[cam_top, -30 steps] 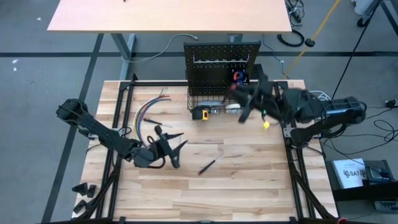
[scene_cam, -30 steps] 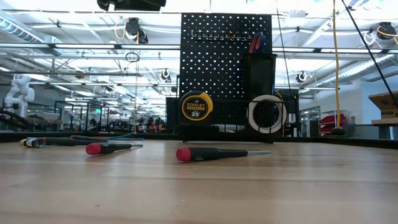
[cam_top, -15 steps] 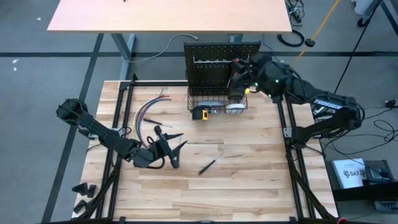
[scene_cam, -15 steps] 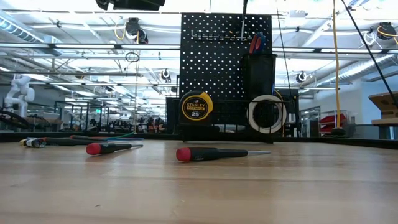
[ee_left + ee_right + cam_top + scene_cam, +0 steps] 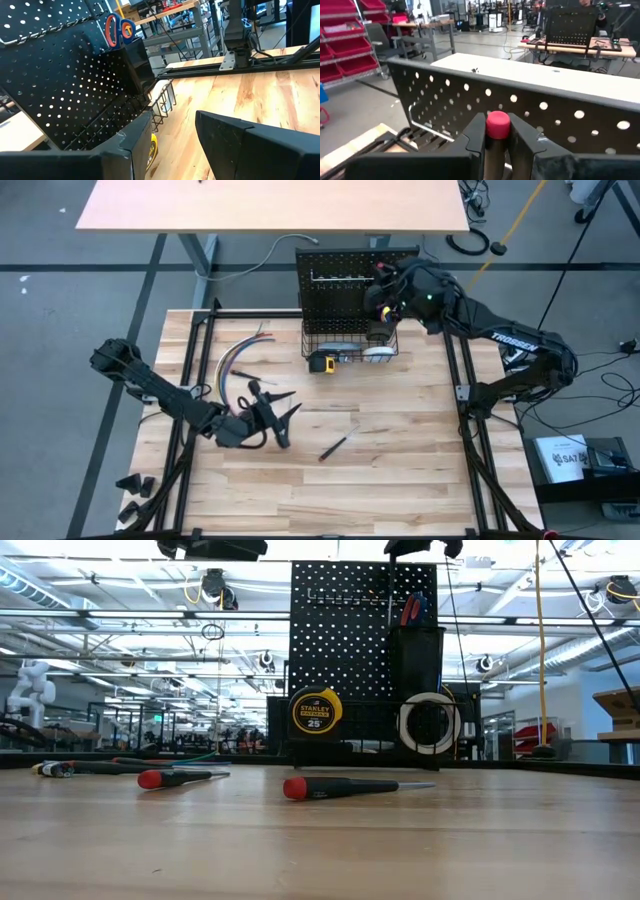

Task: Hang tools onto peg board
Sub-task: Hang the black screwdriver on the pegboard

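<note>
The black peg board (image 5: 345, 275) stands upright at the table's far edge, with a wire basket (image 5: 350, 345) and a yellow tape measure (image 5: 322, 362) at its foot. Orange-handled scissors (image 5: 117, 30) stand in its black cup (image 5: 418, 660). My right gripper (image 5: 385, 298) is high at the board's top right, above the cup, shut on a red-capped screwdriver (image 5: 497, 125). My left gripper (image 5: 283, 425) is open and empty, high over the table's left middle. Two screwdrivers (image 5: 175, 778) (image 5: 340, 786) lie on the table. My right gripper pinches the screwdriver's handle just below its red end cap (image 5: 497, 131) between its two fingers. The cap stands up between the fingers; they hide the rest. The screwdriver is lifted clear of the table, near the peg board's top edge (image 5: 560, 100).
A bundle of coloured wires (image 5: 235, 360) and black tools (image 5: 268, 395) lie beside my left gripper. A white roll (image 5: 428, 723) sits in the basket. The near half of the table shows bare wood.
My right gripper has gone slightly down and toward the table's far edge with the screwdriver, from high beside the basket to the peg board's top right above the cup. It now shows at the top of the low view.
</note>
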{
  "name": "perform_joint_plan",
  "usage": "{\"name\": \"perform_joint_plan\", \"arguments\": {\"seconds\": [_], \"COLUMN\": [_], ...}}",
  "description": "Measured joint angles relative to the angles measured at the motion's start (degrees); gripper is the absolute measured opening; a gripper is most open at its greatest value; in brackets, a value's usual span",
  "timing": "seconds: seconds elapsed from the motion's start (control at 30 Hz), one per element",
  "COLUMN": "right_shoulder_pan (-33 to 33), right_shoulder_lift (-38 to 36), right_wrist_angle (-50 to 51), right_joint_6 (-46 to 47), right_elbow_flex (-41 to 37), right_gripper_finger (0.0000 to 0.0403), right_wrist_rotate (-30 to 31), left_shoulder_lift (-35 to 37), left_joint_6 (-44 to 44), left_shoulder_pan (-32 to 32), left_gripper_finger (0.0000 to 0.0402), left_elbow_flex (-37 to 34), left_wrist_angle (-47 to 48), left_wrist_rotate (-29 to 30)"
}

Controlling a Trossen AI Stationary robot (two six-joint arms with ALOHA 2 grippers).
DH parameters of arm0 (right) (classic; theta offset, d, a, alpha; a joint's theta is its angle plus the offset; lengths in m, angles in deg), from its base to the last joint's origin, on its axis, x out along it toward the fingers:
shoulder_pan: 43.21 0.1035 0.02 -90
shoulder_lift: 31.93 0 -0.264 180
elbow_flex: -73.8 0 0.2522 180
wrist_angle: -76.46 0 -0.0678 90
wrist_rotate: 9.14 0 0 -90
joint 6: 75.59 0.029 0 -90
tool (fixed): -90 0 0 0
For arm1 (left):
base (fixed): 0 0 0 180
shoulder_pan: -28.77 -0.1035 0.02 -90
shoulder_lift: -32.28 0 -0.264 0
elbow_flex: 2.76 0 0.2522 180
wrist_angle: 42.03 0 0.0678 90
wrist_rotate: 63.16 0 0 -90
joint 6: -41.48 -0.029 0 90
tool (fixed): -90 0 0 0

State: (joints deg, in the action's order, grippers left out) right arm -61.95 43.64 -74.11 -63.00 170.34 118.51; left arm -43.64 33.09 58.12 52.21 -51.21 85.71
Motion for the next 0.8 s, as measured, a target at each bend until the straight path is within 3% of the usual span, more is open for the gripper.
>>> {"name": "perform_joint_plan", "arguments": {"seconds": [0.67,0.8], "right_shoulder_pan": [-2.32,-2.32], "right_shoulder_lift": [1.11,2.82], "right_wrist_angle": [0.01,-0.07], "right_joint_6": [0.23,-0.4], "right_elbow_flex": [0.0,-0.04], "right_gripper_finger": [0.0043,0.0043], "right_wrist_rotate": [0.31,3.45], "left_shoulder_lift": [0.0,0.0], "left_joint_6": [-1.0,-1.01], "left_shoulder_pan": [-1.69,-1.69], "left_gripper_finger": [0.016,0.016], "left_elbow_flex": [0.0,0.0], "left_wrist_angle": [0.02,0.0], "left_wrist_rotate": [-0.04,-0.04]}}
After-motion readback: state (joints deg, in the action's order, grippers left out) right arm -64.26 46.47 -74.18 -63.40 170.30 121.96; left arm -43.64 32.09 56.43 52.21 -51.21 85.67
